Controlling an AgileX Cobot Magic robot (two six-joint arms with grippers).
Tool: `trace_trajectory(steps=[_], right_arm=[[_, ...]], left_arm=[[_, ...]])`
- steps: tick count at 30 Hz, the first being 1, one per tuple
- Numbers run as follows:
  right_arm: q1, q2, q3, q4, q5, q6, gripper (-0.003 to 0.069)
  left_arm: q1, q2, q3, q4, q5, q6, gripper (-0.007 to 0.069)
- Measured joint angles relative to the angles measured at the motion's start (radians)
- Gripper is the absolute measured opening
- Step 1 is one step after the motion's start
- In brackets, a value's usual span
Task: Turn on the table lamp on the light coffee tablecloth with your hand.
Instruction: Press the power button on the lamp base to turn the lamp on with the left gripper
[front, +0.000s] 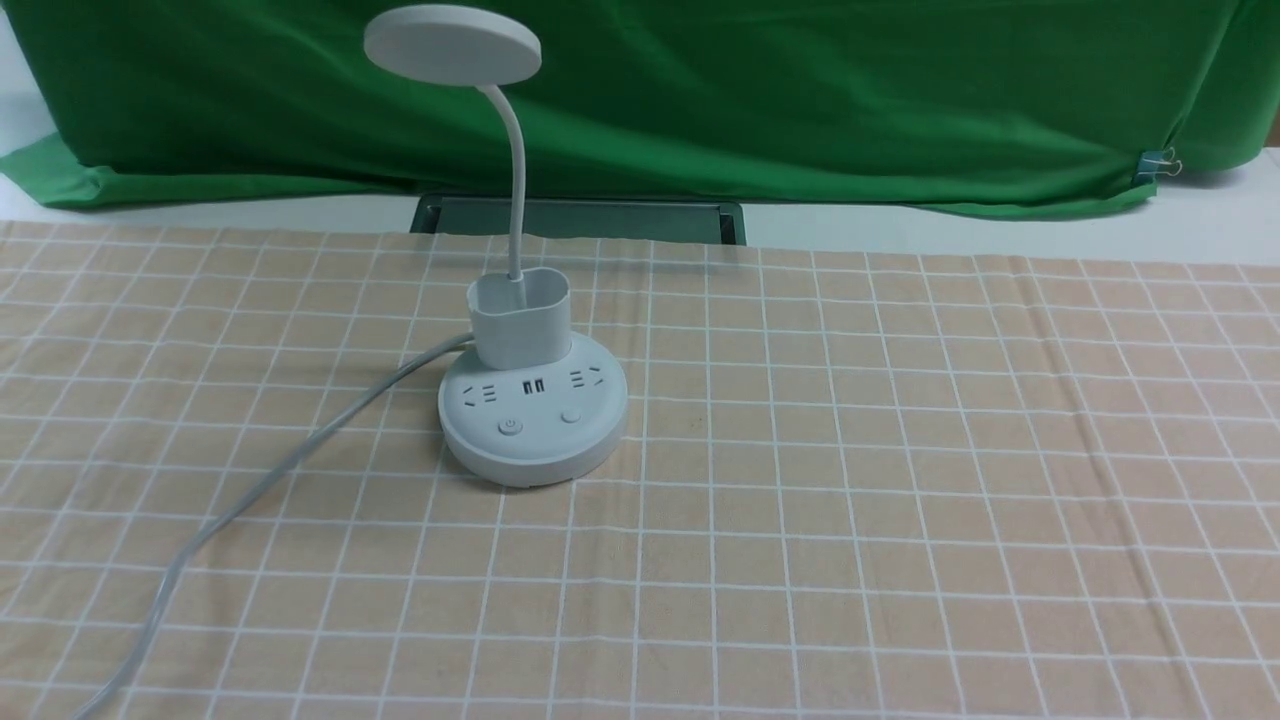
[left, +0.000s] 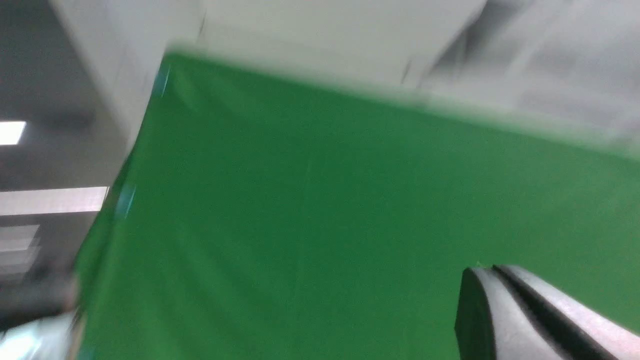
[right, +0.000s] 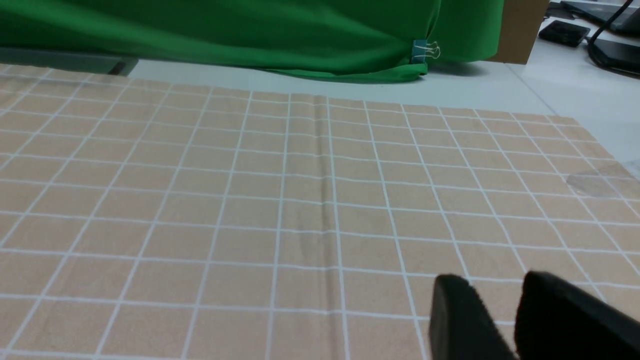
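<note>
See the left hand shut, blurred and cropped. See only fingertips of the right hand, cut by the edge. Lose the grey cord at the front view's lower edge.

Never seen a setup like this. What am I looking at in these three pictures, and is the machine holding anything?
It is a robot with two arms, each ending in a two-fingered gripper. The front view looks forward from between the arms; neither arm shows in it. It shows a white table lamp on a tan checked tablecloth, its grey cord trailing toward the robot's left, with green cloth behind. The other two pictures come from cameras on the wrists. The left gripper is blurred against green cloth, but it is shut. The right gripper hangs over bare tablecloth, slightly open, holding nothing.
</note>
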Motion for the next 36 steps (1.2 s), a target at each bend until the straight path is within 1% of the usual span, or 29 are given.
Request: trace_trajectory(steps=[1,4,5,6,7,9,10,12,13,14,15,17,19,20,21,22,23,24,26,29,32,35,36], right_arm=[[0.000,0.000,0.000,0.000,0.000,0.000,0.0239],[0.000,0.000,0.000,0.000,0.000,0.000,0.0239],[0.000,0.000,0.000,0.000,0.000,0.000,0.0239],[0.000,0.000,0.000,0.000,0.000,0.000,0.0239],[0.000,0.000,0.000,0.000,0.000,0.000,0.0239],[0.000,0.000,0.000,0.000,0.000,0.000,0.0239],[0.000,0.000,0.000,0.000,0.000,0.000,0.0239],[0.000,0.000,0.000,0.000,0.000,0.000,0.0239],[0.000,0.000,0.000,0.000,0.000,0.000,0.0239],[0.000,0.000,0.000,0.000,0.000,0.000,0.0239],[0.000,0.000,0.000,0.000,0.000,0.000,0.0239],[0.000,0.000,0.000,0.000,0.000,0.000,0.0239],[0.000,0.000,0.000,0.000,0.000,0.000,0.0239],[0.000,0.000,0.000,0.000,0.000,0.000,0.0239],[0.000,0.000,0.000,0.000,0.000,0.000,0.0239],[0.000,0.000,0.000,0.000,0.000,0.000,0.0239],[0.000,0.000,0.000,0.000,0.000,0.000,0.0239],[0.000,0.000,0.000,0.000,0.000,0.000,0.0239],[0.000,0.000,0.000,0.000,0.000,0.000,0.0239],[0.000,0.000,0.000,0.000,0.000,0.000,0.0239],[0.000,0.000,0.000,0.000,0.000,0.000,0.0239],[0.000,0.000,0.000,0.000,0.000,0.000,0.0239],[0.000,0.000,0.000,0.000,0.000,0.000,0.0239]], left_arm=[[0.000,0.017,-0.009,0.000,0.017,0.003,0.0002],[0.000,0.167,-0.082,-0.005,0.239,0.029,0.0002],[0.000,0.167,-0.082,-0.005,0.239,0.029,0.0002],[0.000,0.247,-0.080,-0.005,0.306,0.028,0.0002],[0.000,0.287,-0.075,-0.017,0.332,0.027,0.0002],[0.000,0.396,-0.065,-0.062,0.385,0.024,0.0002],[0.000,0.454,-0.061,-0.105,0.418,0.024,0.0002],[0.000,0.577,-0.059,-0.240,0.499,0.069,0.0002],[0.000,0.628,-0.059,-0.312,0.536,0.124,0.0002],[0.000,0.706,-0.059,-0.451,0.601,0.219,0.0002],[0.000,0.733,-0.059,-0.493,0.620,0.255,0.0002],[0.000,0.879,-0.059,-0.729,0.724,0.479,0.0002],[-0.001,1.000,-0.070,-0.889,0.816,0.642,0.0002],[-0.003,1.076,-0.091,-0.961,0.875,0.716,0.0002],[-0.014,1.134,-0.119,-0.995,0.909,0.753,0.0002],[-0.027,1.177,-0.140,-1.006,0.922,0.765,0.0002],[-0.058,1.226,-0.181,-1.004,0.931,0.766,0.0001],[-0.092,1.278,-0.249,-0.969,0.932,0.739,-0.0001],[-0.159,1.341,-0.340,-0.880,0.932,0.655,-0.0004],[-0.307,1.459,-0.526,-0.621,0.942,0.440,-0.0004],[-0.405,1.552,-0.690,-0.353,0.918,0.276,-0.0004],[-0.449,1.629,-0.789,-0.198,0.858,0.166,-0.0004],[-0.453,1.646,-0.815,-0.172,0.832,0.143,-0.0004]])
